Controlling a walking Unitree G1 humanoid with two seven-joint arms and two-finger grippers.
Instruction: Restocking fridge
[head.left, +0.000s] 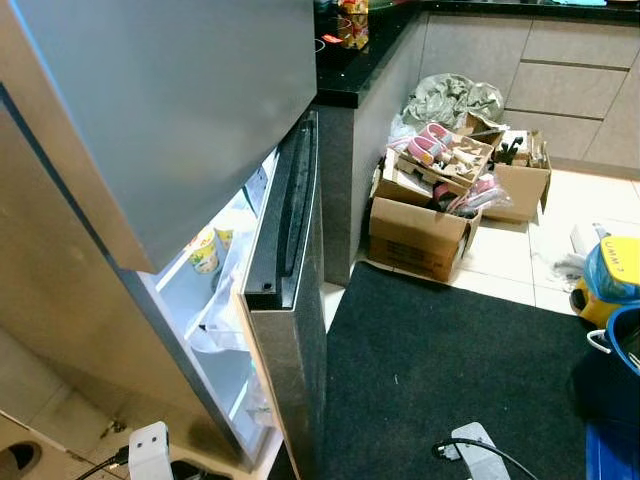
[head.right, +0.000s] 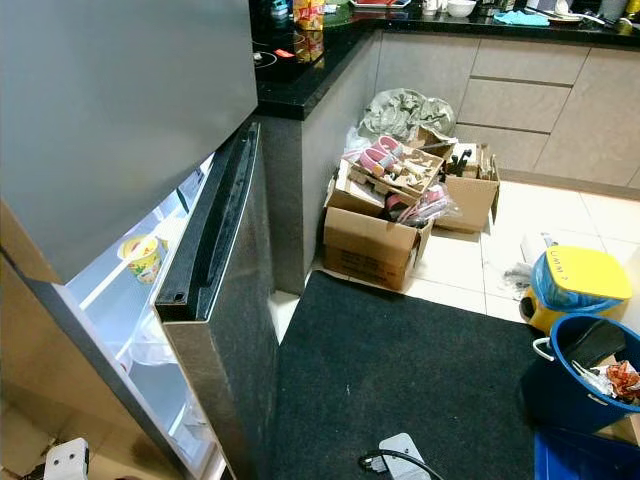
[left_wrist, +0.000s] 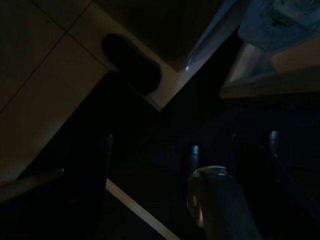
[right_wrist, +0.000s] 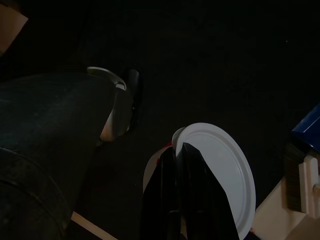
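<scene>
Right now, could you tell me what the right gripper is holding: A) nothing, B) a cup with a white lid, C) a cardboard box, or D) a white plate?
B: in the right wrist view, the right gripper is closed on a cup with a white lid.

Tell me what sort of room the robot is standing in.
A home kitchen, most likely. An open fridge stands beside a black countertop with cabinets under it, and cardboard boxes of clutter sit on the tiled floor beside a dark mat.
</scene>
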